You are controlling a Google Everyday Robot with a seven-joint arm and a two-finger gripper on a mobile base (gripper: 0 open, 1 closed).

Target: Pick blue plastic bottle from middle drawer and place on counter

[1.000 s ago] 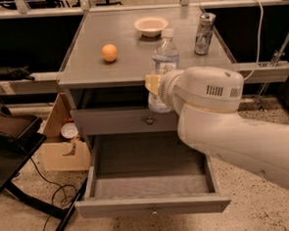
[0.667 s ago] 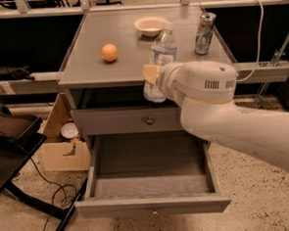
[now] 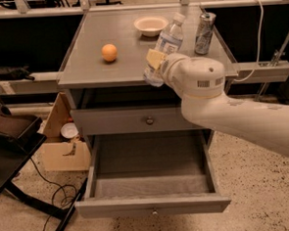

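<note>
One gripper (image 3: 155,67) around bottle (image 3: 170,39), above counter (image 3: 90,67).

The gripper (image 3: 154,67), clasping the bottle (image 3: 170,37), hangs over the counter's (image 3: 82,67) front edge. Bowl (image 3: 150,25) and can (image 3: 204,33) stand close behind it, the orange (image 3: 109,52) well left; open counter lies between orange and gripper.

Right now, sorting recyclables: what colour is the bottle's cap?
White cap, camera view; gripper holds bottle over counter.

hand (image 3: 154,69) further across, blue plastic bottle (image 3: 169,39) over counter (image 3: 92,66)
</note>
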